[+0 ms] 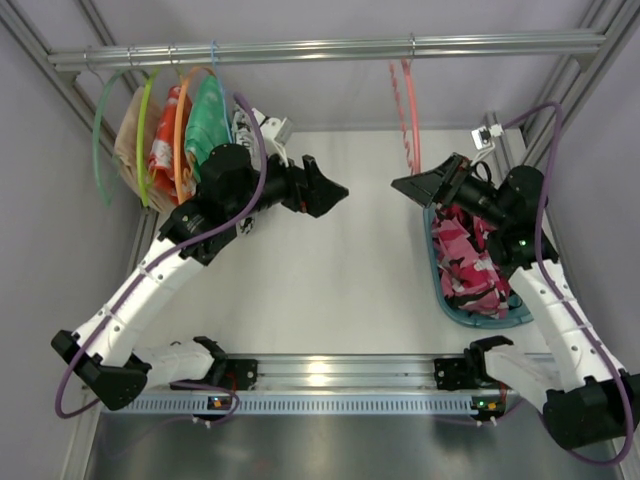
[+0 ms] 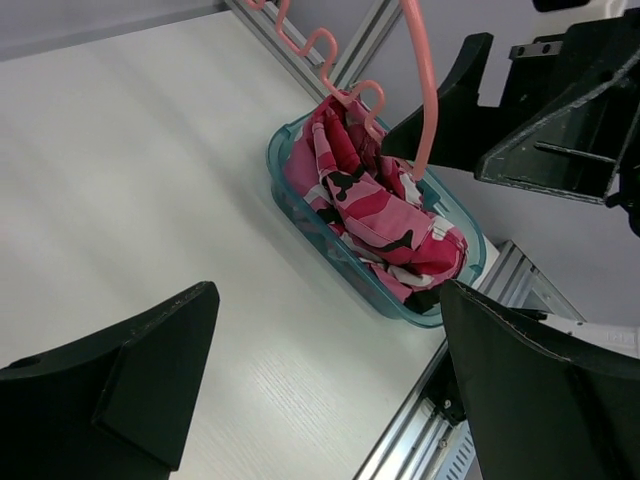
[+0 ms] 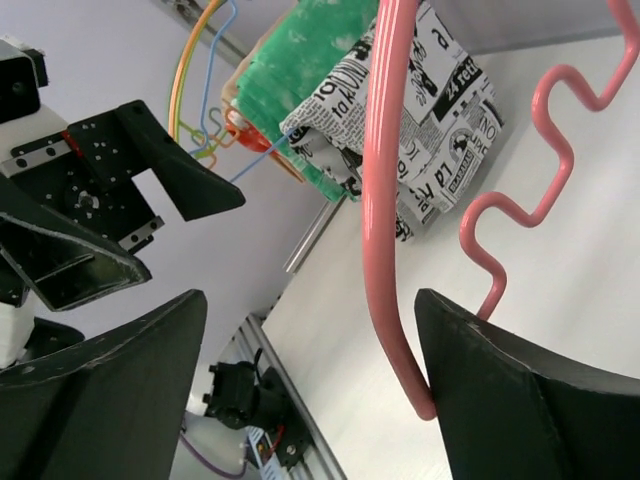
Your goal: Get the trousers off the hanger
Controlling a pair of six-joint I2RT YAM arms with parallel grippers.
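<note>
The pink camouflage trousers [image 1: 466, 262] lie crumpled in a teal basket [image 1: 497, 322] at the right, off the hanger; they also show in the left wrist view [image 2: 380, 205]. The salmon-pink hanger [image 1: 407, 112] hangs bare from the top rail. In the right wrist view its arc [image 3: 383, 200] runs down between my open jaws, with its lower end against the right finger [image 3: 520, 390]. My right gripper [image 1: 420, 185] [image 3: 310, 390] is open by the hanger's lower end, above the basket's far end. My left gripper [image 1: 335, 195] [image 2: 330, 380] is open and empty over the table's middle.
Green and orange hangers with several garments [image 1: 175, 140] crowd the left end of the rail [image 1: 330, 48]; a green patterned one [image 3: 320, 80] and a newsprint one [image 3: 440, 120] show in the right wrist view. Frame posts stand at both sides. The teal basket [image 2: 335, 255] sits by the right rail.
</note>
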